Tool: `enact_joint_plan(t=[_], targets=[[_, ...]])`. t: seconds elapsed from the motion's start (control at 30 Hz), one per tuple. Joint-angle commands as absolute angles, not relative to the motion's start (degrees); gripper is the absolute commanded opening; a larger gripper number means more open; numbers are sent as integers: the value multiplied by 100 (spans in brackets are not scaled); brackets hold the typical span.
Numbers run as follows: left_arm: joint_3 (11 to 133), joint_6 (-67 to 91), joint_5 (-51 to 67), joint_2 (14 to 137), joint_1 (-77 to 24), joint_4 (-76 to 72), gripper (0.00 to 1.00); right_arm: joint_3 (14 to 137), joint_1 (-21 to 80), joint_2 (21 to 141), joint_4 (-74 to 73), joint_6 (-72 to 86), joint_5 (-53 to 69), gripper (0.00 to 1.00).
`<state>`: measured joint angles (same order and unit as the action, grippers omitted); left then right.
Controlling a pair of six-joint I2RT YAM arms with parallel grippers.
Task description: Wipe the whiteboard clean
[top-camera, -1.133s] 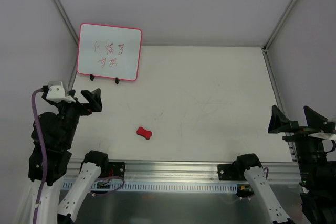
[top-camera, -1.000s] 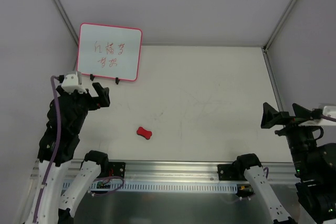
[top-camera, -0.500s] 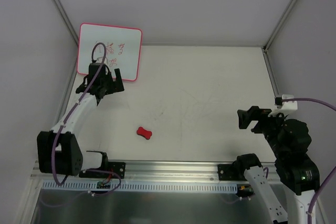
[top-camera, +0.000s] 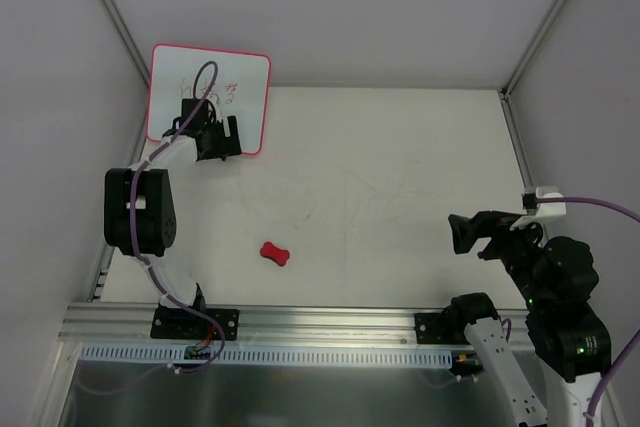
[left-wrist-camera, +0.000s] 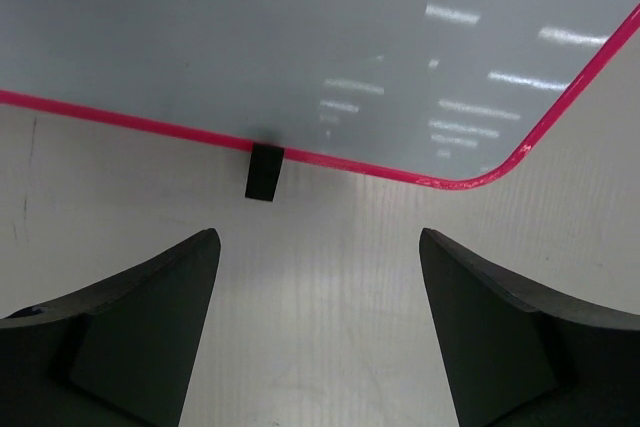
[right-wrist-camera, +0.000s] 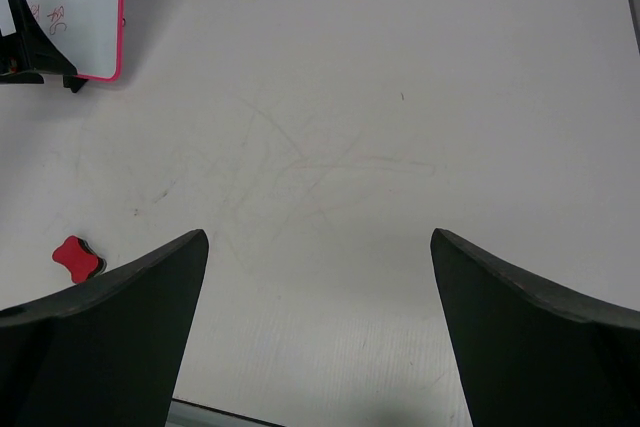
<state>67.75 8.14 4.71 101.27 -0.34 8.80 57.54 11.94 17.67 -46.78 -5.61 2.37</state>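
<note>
The whiteboard (top-camera: 250, 77) stands upright at the table's back left, pink-red framed, with red handwriting partly hidden by my left arm. My left gripper (top-camera: 213, 137) is open and empty, just in front of the board's lower edge. In the left wrist view the board (left-wrist-camera: 330, 37) fills the top, one black foot (left-wrist-camera: 264, 171) shows, and the open gripper (left-wrist-camera: 318, 237) is just short of it. My right gripper (top-camera: 470, 234) is open and empty above the table's right side. The right wrist view shows its gripper (right-wrist-camera: 318, 237) and the board (right-wrist-camera: 85, 7) far left.
A small red bone-shaped eraser (top-camera: 274, 253) lies on the table at the front left, also in the right wrist view (right-wrist-camera: 77, 258). White walls enclose the table on three sides. A metal rail (top-camera: 330, 322) runs along the near edge.
My left arm has stretched from the near left edge out to the whiteboard. My right arm has swung inward from the right edge over the table. The eraser has not moved.
</note>
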Motion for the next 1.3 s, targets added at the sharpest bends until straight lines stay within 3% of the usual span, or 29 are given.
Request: enact_joint_plan(t=[0.0,0.4,0.57,0.73,0.9,1.0,1.17,1.27], targets=[[7207,519,729,10396,114,668,81,5932,1230,1705,-4518,-791,211,99],[7488,299,756,10783,167,914,75,6064,1230,1749,-4535,-905,53,99],[7664,237,800,10960,202,1002,65,6108,1230,1688,-4553,-888,62,99],[7804,220,826,11188,220,1116,64,6187,1222,1591,-4632,-870,35,99],[7875,220,879,11250,220,1186,55,6214,1230,1564,-4676,-844,44,99],[7919,150,879,11294,220,1222,49,6223,1230,1547,-4685,-844,35,99],[7937,167,1107,11312,211,1274,19,6258,1230,1556,-4693,-861,44,99],[7823,228,1178,11233,176,1309,13,6267,1230,1573,-4693,-888,44,99]])
